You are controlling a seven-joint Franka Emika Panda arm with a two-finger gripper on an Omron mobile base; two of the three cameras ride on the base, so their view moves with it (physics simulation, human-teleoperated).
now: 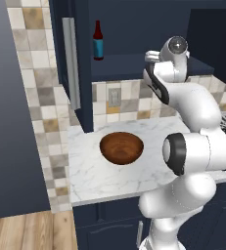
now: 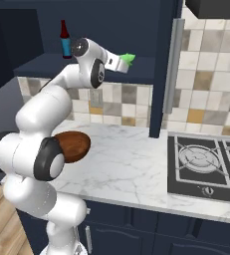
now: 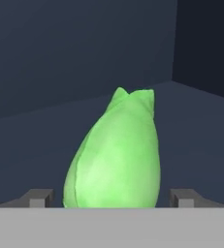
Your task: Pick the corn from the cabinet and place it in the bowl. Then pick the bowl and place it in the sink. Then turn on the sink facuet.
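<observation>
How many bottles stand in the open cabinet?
1: a dark glass bottle with a red cap and blue label, upright on the inner shelf of the navy-blue wall cabinet, left of the white arm. Others could hide behind the arm.

From the right side, the corn point(image 2: 128, 58) shows just its green tip past the white hand; the rest of the cob is hidden behind it. In the hand view its lower end is cut off at the bottom. The arm covers the left part of the bowl point(image 2: 72, 145) from the right. The stove point(image 2: 206, 167) runs off the picture's right edge.
</observation>
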